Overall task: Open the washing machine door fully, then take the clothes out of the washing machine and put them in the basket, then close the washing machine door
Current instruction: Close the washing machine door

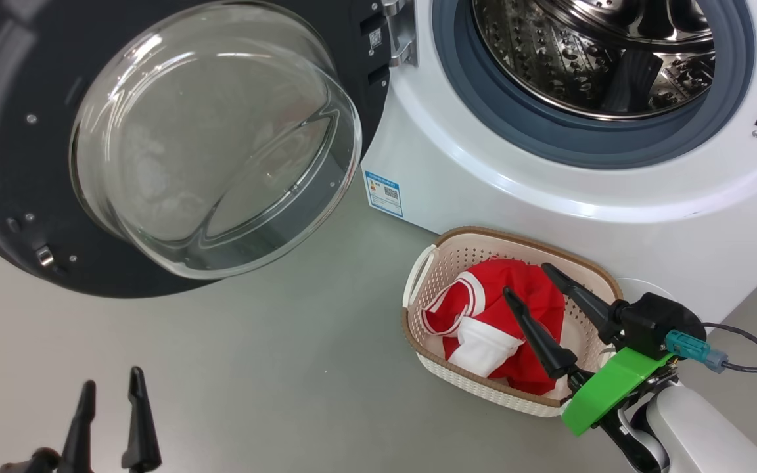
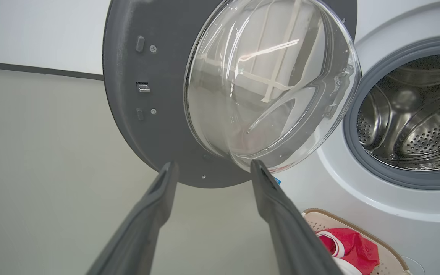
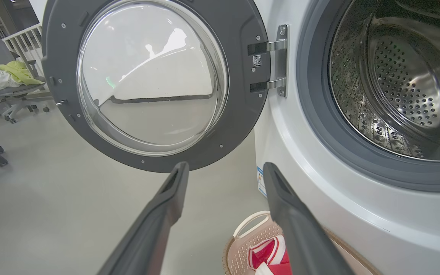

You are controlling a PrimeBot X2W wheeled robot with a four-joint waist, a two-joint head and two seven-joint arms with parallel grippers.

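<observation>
Near left, the left gripper [image 1: 110, 376] points toward the far side, fingers apart and empty. The washing machine door [image 1: 214, 138] stands wide open, left of the washing machine [image 1: 516, 190]. Near right, the right gripper [image 1: 526, 279] angles far-left over the basket [image 1: 464, 259], fingers spread above the clothes [image 1: 523, 309] inside.

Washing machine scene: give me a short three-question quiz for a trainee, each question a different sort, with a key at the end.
1. True or false: the washing machine door stands open.
2. Where do the red clothes lie? A in the drum; B in the basket; C on the floor.
3. Fill in: the gripper hanging above the basket, fingers apart, is the robot's ____ one.
Key: 1 true; 2 B; 3 right, the right gripper.
</observation>
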